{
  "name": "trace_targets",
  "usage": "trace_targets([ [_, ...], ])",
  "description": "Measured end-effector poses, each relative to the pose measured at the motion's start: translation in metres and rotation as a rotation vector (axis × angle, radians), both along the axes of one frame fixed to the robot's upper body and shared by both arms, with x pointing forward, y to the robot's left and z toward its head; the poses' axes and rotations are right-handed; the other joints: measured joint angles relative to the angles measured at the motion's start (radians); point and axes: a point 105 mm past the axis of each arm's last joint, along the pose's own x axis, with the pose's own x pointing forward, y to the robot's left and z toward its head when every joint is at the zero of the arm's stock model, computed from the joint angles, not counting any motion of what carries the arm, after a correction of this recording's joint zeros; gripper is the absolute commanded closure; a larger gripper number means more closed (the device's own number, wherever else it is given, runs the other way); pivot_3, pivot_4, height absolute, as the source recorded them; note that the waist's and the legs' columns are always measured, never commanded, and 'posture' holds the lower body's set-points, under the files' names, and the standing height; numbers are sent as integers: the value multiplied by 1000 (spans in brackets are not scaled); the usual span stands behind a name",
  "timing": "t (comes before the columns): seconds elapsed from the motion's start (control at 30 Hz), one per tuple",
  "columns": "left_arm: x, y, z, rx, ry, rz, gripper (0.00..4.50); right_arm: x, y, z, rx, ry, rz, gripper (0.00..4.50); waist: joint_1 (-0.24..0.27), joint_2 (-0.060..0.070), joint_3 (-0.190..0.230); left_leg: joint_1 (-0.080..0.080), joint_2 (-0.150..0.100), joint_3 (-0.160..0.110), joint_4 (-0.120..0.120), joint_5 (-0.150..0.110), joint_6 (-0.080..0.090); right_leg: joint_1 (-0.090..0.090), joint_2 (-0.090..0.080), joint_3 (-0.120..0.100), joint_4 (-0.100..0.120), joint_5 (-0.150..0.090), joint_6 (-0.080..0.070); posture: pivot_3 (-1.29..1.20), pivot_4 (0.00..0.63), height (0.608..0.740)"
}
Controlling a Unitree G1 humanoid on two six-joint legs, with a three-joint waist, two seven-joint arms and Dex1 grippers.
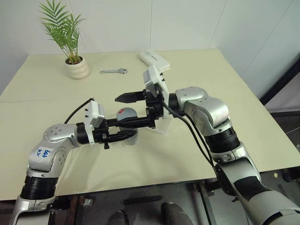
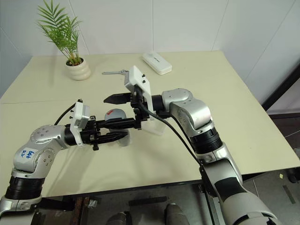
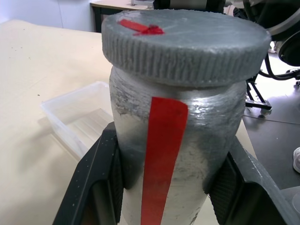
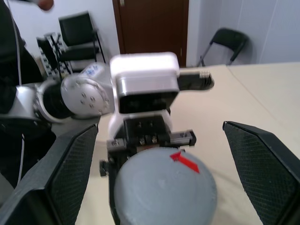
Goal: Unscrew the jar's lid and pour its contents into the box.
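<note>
**Q:** Across the pale yellow-green rectangular table (image 1: 197, 70), what appears, largest first?

**A:** Toward the back edge, a green palm in a ribbed white pot (image 1: 77, 68); near the middle of that edge, an opaque white oblong case (image 1: 154, 60); between the two, a small silvery wrench (image 1: 114, 71); near the middle of the table, a shallow clear plastic rectangular box (image 3: 77, 123), lying beside the jar.

**Q:** Where is the jar?

**A:** Above the table; the left gripper (image 1: 123, 136) is clamped on the side of the silvery cylindrical jar with a red strip (image 3: 168, 154); its ribbed grey round lid (image 3: 187, 44), marked with a red arrow, sits on the mouth.

**Q:** And the other arm?

**A:** The right gripper (image 1: 132, 110) points level toward the robot's left; its black fingers (image 4: 262, 164) are spread wide, one on either side of the lid, not touching it.
</note>
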Motion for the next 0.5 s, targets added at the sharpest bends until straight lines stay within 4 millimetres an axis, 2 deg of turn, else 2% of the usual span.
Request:
trace_targets([
  [0.23, 0, 0, 0, 0, -1, -2, 2591, -1, 6, 1, 18, -12, -4, 15, 0, 0, 0, 0, 0, 0, 0, 0, 0, 0, 0, 0, 0, 0, 0, 0, 150, 740],
  [0.5, 0, -1, 1, 1, -5, -9, 2591, 6, -1, 1, 25, -17, -25, 15, 0, 0, 0, 0, 0, 0, 0, 0, 0, 0, 0, 0, 0, 0, 0, 0, 150, 740],
])
